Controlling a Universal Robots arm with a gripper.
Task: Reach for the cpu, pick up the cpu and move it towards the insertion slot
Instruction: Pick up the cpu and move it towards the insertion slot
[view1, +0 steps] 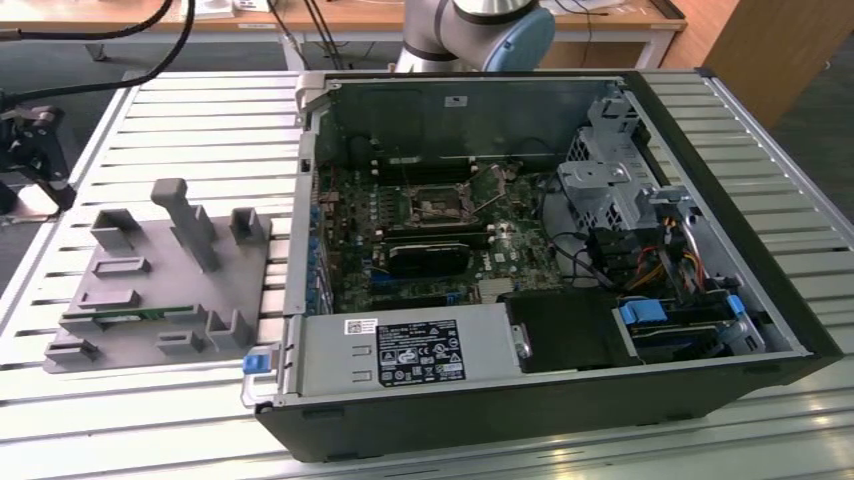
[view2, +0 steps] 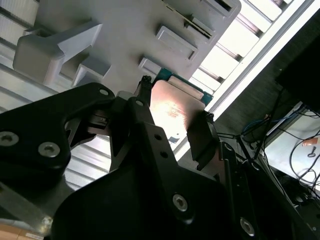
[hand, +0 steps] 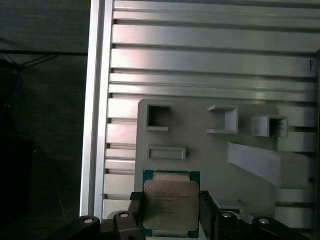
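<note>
Exterior view: gripper (view1: 34, 145) sits at the exterior view's far left, past the grey fixture tray (view1: 147, 280) on the slatted table (view1: 174, 100). The insertion slot (view1: 434, 207) lies on the motherboard inside the open computer case (view1: 534, 410), well apart from the gripper.

Both wrist views: black fingers (hand: 136, 212) are clamped on opposite edges of the cpu (hand: 170, 202). First wrist view shows its metal lid and green rim against the tray. Second wrist view shows glare on the lid.
</note>
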